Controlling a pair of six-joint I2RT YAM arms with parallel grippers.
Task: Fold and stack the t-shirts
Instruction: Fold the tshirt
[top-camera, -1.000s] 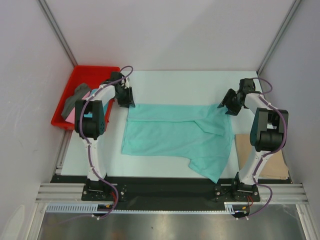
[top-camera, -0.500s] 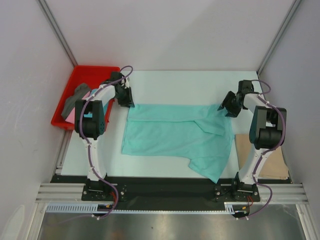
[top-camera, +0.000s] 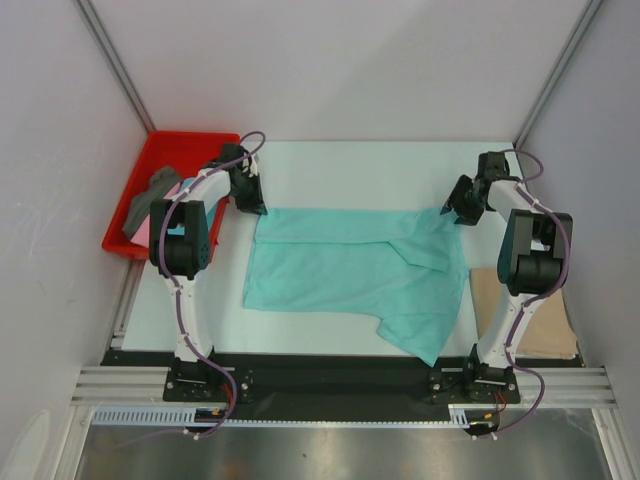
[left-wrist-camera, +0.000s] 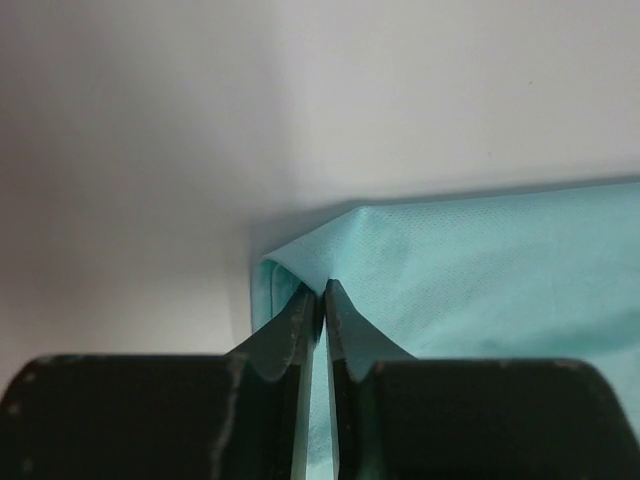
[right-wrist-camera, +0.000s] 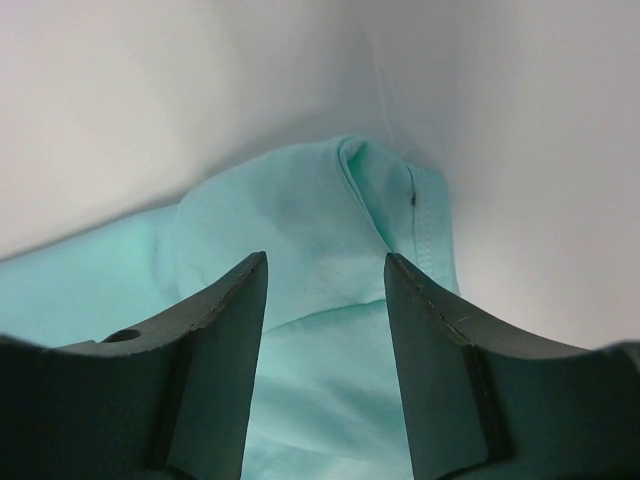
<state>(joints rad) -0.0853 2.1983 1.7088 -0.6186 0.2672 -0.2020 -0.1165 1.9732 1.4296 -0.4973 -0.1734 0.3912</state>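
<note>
three pale walls (top-camera: 330, 60) enclose a white table (top-camera: 350, 165) bearing one mint t-shirt (top-camera: 340, 265).

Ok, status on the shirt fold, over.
Left gripper shut on mint shirt, far left corner. Right gripper open over far right corner. Nothing lying on shirt.

no legible text or labels anywhere

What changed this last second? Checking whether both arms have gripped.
The left gripper closed on the far left corner of the mint green cloth t-shirt. The right gripper edged slightly outward over the far right corner, jaws open. The shirt lies flat as before.
</note>
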